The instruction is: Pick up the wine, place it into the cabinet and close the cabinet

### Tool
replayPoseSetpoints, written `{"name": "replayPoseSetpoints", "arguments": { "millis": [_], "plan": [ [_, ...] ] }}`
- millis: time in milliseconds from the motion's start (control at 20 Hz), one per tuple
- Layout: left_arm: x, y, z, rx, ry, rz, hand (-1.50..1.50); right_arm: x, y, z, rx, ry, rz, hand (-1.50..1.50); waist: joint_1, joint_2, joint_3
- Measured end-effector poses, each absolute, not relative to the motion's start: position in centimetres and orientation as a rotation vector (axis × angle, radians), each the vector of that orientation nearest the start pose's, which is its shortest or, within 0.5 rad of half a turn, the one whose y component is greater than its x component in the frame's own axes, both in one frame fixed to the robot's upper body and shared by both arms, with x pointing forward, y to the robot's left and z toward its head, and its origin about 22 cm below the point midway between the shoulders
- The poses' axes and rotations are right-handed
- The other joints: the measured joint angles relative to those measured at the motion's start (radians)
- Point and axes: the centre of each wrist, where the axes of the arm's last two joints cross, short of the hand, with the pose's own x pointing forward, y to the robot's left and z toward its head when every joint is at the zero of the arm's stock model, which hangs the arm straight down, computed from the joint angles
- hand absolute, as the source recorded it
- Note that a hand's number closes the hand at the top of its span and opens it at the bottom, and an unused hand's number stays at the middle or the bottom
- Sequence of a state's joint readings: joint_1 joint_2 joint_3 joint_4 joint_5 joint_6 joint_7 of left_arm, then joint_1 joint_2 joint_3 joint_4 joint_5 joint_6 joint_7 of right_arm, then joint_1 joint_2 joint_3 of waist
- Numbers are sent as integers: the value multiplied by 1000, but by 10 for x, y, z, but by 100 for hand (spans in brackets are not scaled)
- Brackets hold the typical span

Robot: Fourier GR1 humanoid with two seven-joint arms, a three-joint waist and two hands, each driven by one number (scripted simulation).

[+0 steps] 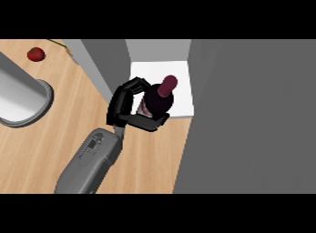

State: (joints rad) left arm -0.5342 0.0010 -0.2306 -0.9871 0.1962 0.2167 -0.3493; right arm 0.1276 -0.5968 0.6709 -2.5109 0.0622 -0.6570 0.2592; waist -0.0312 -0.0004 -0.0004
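Note:
The wine bottle (161, 96) is dark with a maroon cap and stands over the white floor of the cabinet (161, 69). My left hand (125, 105) is shut on it from the left, with fingers curled round its far side and the thumb under its near side. Its grey forearm (93, 159) comes in from the lower edge. A grey cabinet panel (106, 63) rises just left of the white opening. A broad grey panel (254, 118) fills the right of the view. My right hand shows nowhere.
A large grey cylinder with a flared base (16, 95) stands on the wooden counter (39, 154) at the left. A small red round object (36, 54) lies at the far left, with a thin green stem (59, 45) beside it.

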Motion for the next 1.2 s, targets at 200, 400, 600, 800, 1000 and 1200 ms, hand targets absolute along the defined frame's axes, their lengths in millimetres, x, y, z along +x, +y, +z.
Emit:
{"name": "replayPoseSetpoints", "arguments": {
  "millis": [200,400,600,800,1000,1200],
  "plan": [
    [357,110,0,-168,-1772,-115,150,104,-181,163,85,-1940,183,-150,-13,4,0],
    [370,101,3,-161,-1765,-102,150,103,-182,161,89,-1939,189,-150,-19,6,0],
    [382,96,6,-130,-1750,-104,150,101,-182,159,105,-1942,185,-150,-27,7,0],
    [394,91,12,-53,-1732,-148,150,100,-180,158,124,-1944,181,-150,-39,11,-1],
    [400,91,9,8,-1686,-150,150,100,-180,158,134,-1957,194,-150,-52,14,0],
    [407,95,10,28,-1664,-99,150,99,-181,156,145,-1960,200,-150,-62,19,0]
  ]
}}
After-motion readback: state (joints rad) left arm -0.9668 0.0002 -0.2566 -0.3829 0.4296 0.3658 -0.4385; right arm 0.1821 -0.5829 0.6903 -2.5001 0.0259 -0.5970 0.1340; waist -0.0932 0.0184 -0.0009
